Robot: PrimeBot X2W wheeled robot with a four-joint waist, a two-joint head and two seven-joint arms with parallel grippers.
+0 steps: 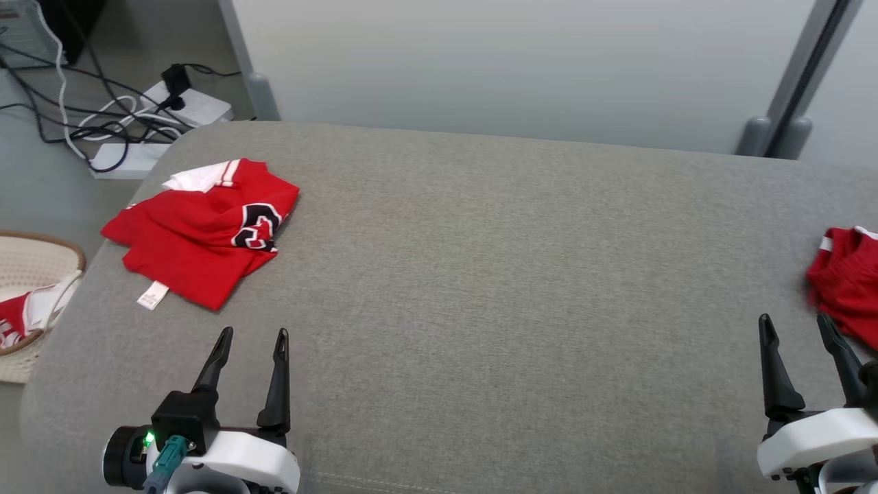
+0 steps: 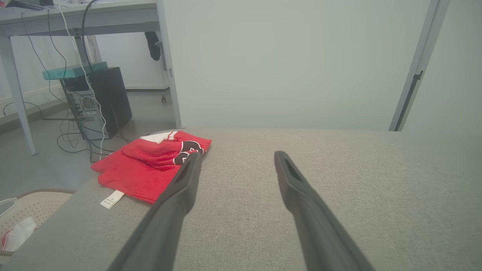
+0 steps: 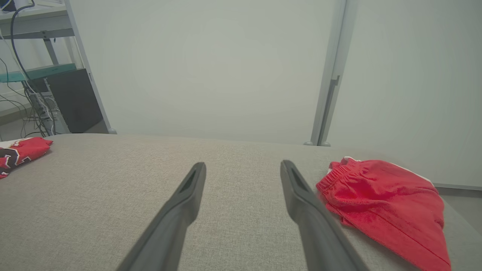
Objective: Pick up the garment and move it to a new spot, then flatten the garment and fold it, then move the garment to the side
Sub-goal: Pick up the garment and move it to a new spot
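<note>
Grey fabric surface [image 1: 480, 274] — red garment [image 1: 199, 233] at left, pale wall [image 1: 514, 62] behind.

We see a grey upholstered surface [image 1: 514, 274] before a pale partition wall [image 1: 514, 62], with a grey post [image 1: 796, 75] at the far right. On the floor to the left, white power strips [image 1: 199, 104] lie among dark cables [image 1: 41, 103], and a woven basket [image 1: 68, 248] sits beside the surface's edge. A black computer tower [image 2: 109, 98] stands under a desk [image 2: 83, 17].

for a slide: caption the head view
Left end effector and right end effector open over a grey cushion; red jersey far left, red shorts far right.
</note>
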